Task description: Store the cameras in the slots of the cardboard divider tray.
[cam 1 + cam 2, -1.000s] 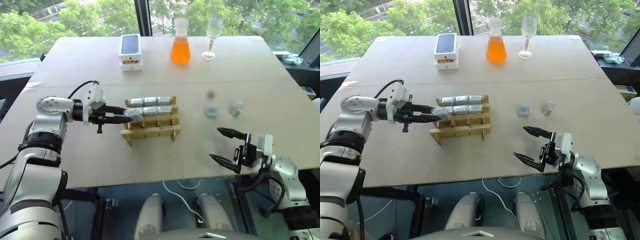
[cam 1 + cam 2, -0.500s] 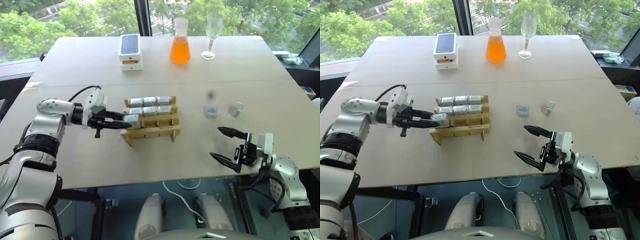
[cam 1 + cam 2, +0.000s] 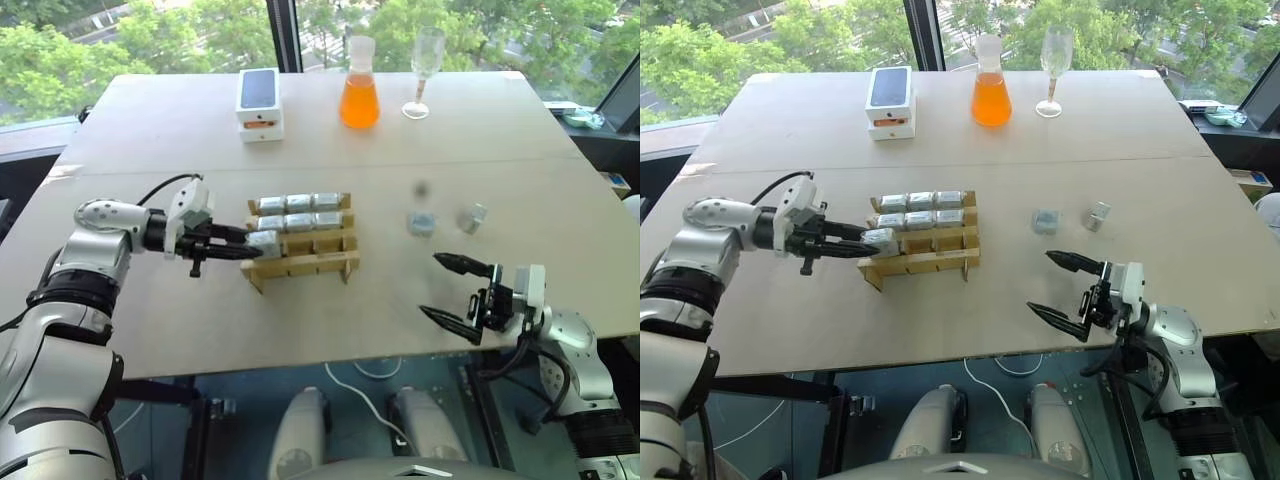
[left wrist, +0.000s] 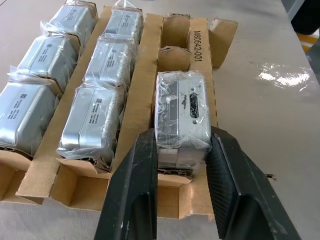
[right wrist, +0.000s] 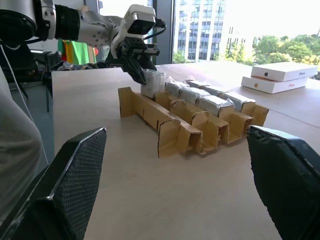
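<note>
A robot stands at a pale table (image 3: 300, 320) with a cardboard divider tray (image 3: 310, 265) a little left of centre. Over the last second the left gripper (image 3: 252, 245), its jaws clamped narrowly on one plastic-wrapped camera (image 4: 181, 112), has lowered that camera slightly at the left end of the near row, which stands otherwise unfilled. The left wrist view shows the camera upright between the black fingers (image 4: 134, 200), its base at the mouth of the end slot (whether it is fully seated is hard to tell). Six other cameras (image 3: 300, 211) already fill the far and middle rows, three in each. Two loose cameras (image 3: 445, 219) lie on the table at about three o'clock from the tray, well apart from it. The right gripper (image 3: 456, 292) hovers at about four o'clock from the tray, jaws spread wide and holding nothing, unmoved over the same second. Judging from this, the seventh camera is nearly stored; releasing it would leave two to fetch. At the far edge, near twelve o'clock, stand stacked white phone boxes (image 3: 260, 103), an orange flask (image 3: 360, 90) and a wine glass (image 3: 425, 70).
</note>
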You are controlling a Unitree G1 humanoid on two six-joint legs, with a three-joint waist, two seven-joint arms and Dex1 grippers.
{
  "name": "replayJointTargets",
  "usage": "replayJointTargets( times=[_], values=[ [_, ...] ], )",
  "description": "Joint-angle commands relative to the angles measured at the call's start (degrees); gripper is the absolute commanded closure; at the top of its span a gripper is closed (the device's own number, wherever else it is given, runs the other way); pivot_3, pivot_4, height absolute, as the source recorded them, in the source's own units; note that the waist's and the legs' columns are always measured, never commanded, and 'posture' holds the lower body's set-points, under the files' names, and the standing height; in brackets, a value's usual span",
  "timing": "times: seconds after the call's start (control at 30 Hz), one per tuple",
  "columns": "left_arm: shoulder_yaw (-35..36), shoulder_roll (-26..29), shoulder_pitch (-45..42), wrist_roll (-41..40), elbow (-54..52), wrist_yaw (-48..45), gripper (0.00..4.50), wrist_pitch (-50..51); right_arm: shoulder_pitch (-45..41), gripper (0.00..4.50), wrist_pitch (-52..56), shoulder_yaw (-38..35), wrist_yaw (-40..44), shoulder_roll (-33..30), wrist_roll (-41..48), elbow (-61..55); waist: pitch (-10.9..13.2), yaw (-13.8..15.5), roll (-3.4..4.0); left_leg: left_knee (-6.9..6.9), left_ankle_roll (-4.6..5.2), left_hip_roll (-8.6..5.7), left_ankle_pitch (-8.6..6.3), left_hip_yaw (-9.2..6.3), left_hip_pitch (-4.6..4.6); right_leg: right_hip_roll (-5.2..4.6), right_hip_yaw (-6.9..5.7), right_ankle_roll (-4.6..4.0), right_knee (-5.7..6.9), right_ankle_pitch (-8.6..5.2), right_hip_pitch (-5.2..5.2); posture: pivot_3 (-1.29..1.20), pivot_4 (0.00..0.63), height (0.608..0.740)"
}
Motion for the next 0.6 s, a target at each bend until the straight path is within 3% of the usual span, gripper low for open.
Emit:
replayJointTargets(
  times=[0.03, 0.4, 0.6],
  values=[
    [0.89, -0.59, -1.61, 1.82, 1.66, -0.94, 3.74, -2.19, 0.41, 0.06, -0.50, -1.07, 0.58, -0.32, 0.45, -1.49, 0.00, 0.01, 0.00, 0.00, 0.00, 0.00, 0.00, 0.00, 0.00, 0.00, 0.00, 0.00, 0.00, 0.00, 0.00, 0.00, 0.150, 0.740],
    [0.89, -3.27, -5.66, 8.33, 8.13, -0.94, 3.74, -6.23, -0.54, 0.06, -0.52, -0.72, 0.58, 0.66, -0.12, -0.94, 0.00, 0.03, 0.00, 0.02, 0.00, 0.00, 0.00, 0.00, 0.00, 0.01, 0.00, 0.02, 0.01, 0.01, 0.01, 0.00, 0.150, 0.740],
    [3.04, -3.22, -5.11, 7.29, 6.90, -0.94, 0.94, -4.40, -0.94, 0.00, -0.04, -1.02, 0.05, 0.26, -0.40, -1.14, 0.00, -0.01, 0.00, 0.03, 0.00, -0.01, 0.00, -0.01, 0.01, 0.01, 0.00, 0.04, 0.01, 0.01, 0.02, 0.00, 0.150, 0.740]
  ],
)
